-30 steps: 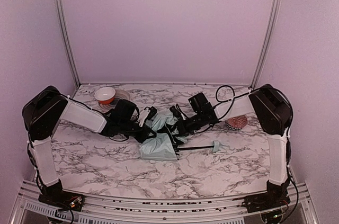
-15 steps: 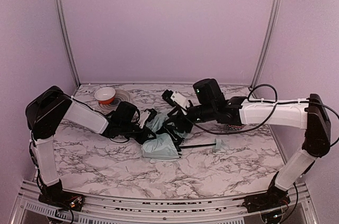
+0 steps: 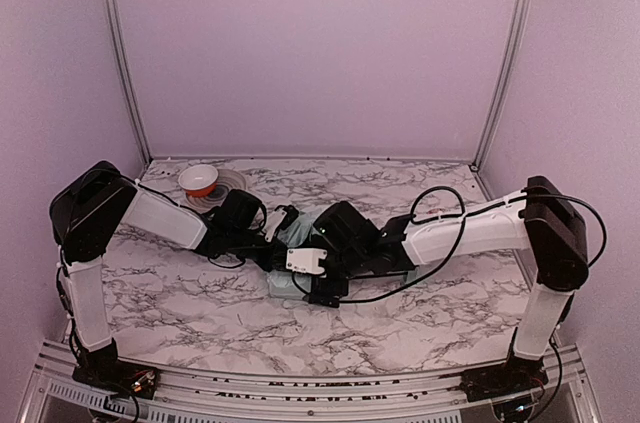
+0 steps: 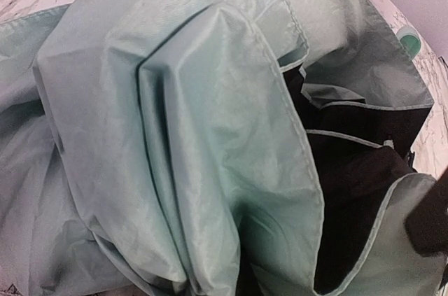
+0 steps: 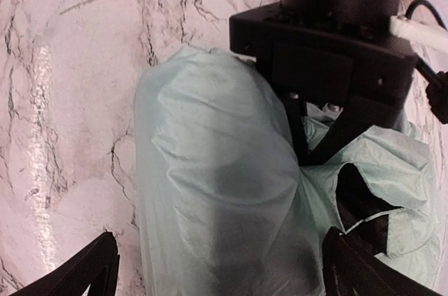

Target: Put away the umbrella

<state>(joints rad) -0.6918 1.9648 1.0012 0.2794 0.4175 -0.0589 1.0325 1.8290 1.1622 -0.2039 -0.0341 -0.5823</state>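
The umbrella point(image 3: 296, 234) lies crumpled mid-table, its pale mint canopy point(image 5: 210, 191) in folds with black lining showing. Its fabric point(image 4: 210, 135) fills the left wrist view, where a small green handle point(image 4: 409, 38) peeks in at the upper right and no fingers show. My left gripper point(image 5: 308, 156) comes in from the left and is shut, pinching a fold of the canopy. My right gripper point(image 5: 224, 275) hovers over the near part of the bundle, open wide. One of its fingers point(image 5: 91, 268) is on each side of the fabric. In the top view the right gripper point(image 3: 318, 288) covers the canopy's near edge.
A red and white bowl point(image 3: 198, 180) sits on a pale plate point(image 3: 232, 181) at the back left. The right arm point(image 3: 470, 228) stretches across the table's right half. Metal posts point(image 3: 120, 53) and lilac walls close the back and sides.
The right arm swung from the umbrella's right side round to its near side. Its gripper went from shut to wide open. The left arm kept its hold.
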